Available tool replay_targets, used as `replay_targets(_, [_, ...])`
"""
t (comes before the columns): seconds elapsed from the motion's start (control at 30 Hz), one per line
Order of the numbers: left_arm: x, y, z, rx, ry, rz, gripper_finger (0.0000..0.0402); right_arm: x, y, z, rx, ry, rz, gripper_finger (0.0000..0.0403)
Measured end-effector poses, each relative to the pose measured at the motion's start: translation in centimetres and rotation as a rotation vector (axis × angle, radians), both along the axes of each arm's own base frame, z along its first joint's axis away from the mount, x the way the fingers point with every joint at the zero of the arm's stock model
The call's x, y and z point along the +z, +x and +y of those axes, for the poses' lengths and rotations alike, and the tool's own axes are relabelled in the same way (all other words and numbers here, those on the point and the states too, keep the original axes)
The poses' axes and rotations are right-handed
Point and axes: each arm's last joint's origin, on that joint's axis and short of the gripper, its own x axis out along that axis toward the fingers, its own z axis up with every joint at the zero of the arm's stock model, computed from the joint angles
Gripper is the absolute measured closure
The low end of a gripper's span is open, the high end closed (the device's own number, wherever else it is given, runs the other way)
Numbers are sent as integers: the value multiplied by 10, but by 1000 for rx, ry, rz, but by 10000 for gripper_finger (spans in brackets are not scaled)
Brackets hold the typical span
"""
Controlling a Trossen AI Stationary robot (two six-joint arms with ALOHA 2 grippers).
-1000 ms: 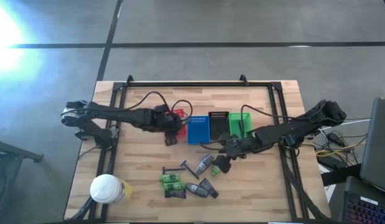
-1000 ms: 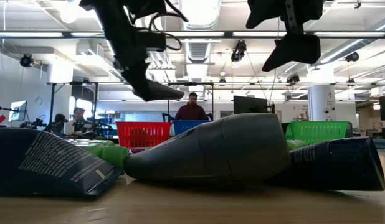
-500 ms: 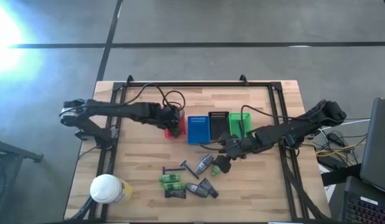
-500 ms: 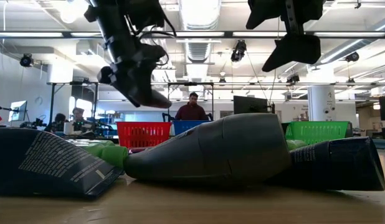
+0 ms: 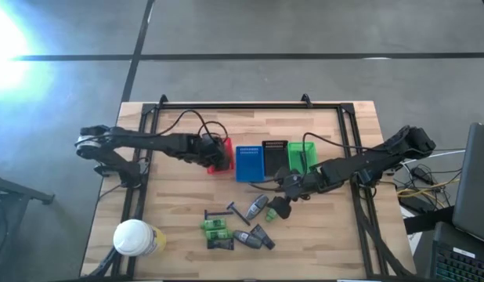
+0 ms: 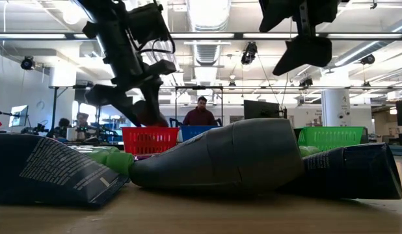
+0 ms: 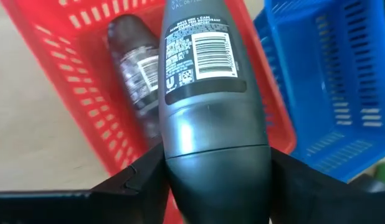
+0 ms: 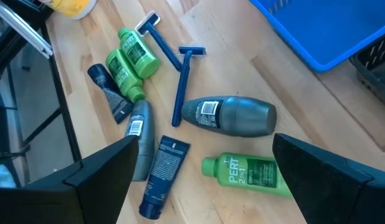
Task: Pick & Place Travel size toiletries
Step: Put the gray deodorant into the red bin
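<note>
My left gripper (image 5: pixel 213 152) is over the red basket (image 5: pixel 224 153), shut on a grey oval mini bottle (image 7: pixel 205 93). Another dark bottle (image 7: pixel 133 68) lies inside that basket. My right gripper (image 5: pixel 279 205) hovers open above the pile of toiletries (image 5: pixel 238 225) lying on the table. The right wrist view shows a grey bottle (image 8: pixel 230 116), green bottles (image 8: pixel 131 62), blue razors (image 8: pixel 180 81) and dark tubes (image 8: pixel 161 177). None of these is touched. My left gripper pinches the grey bottle between its two fingers (image 7: pixel 136 180) at the rounded cap end (image 7: pixel 214 155). The bottle runs on along the fingers, label side showing. It is lifted clear, above the red basket's inside (image 7: pixel 86 93). In the low view the fingers (image 6: pixel 146 107) slant downward.
Blue (image 5: pixel 248 162), black (image 5: pixel 274 157) and green (image 5: pixel 301 157) baskets stand in a row right of the red one. A large white-lidded yellowish container (image 5: pixel 135 237) sits at the table's near left corner. People and desks show in the room beyond the table.
My left gripper has come down lower at the red basket. It has tipped from slanting sideways to pointing more steeply down, carrying the grey bottle along.
</note>
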Motion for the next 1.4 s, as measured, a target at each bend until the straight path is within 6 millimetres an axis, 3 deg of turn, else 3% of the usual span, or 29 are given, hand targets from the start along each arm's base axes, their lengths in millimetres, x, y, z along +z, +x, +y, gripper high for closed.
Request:
replay_targets(0.4, [2,4,2,85,10,-61,170,-1,0,-1,18,-52,-8,35])
replay_targets(0.57, [6,8,2,47,2,-104,169,-1,0,-1,21,-55,-6,35])
replay_targets(0.67, [14,10,-3,-68,-12,-123,169,-2,-1,-1,25,-52,-3,35])
replay_targets(0.8, [31,14,-22,-363,61,-168,168,-4,0,1,101,-37,12,35])
replay_targets(1.03, [36,13,-83,-899,179,-195,168,-28,9,4,298,-152,90,35])
replay_targets(1.17, [35,7,-109,-995,192,-191,168,-42,21,8,444,-241,104,35])
replay_targets(1.4, [34,-3,-139,-964,184,-156,168,-52,49,13,818,-603,123,35])
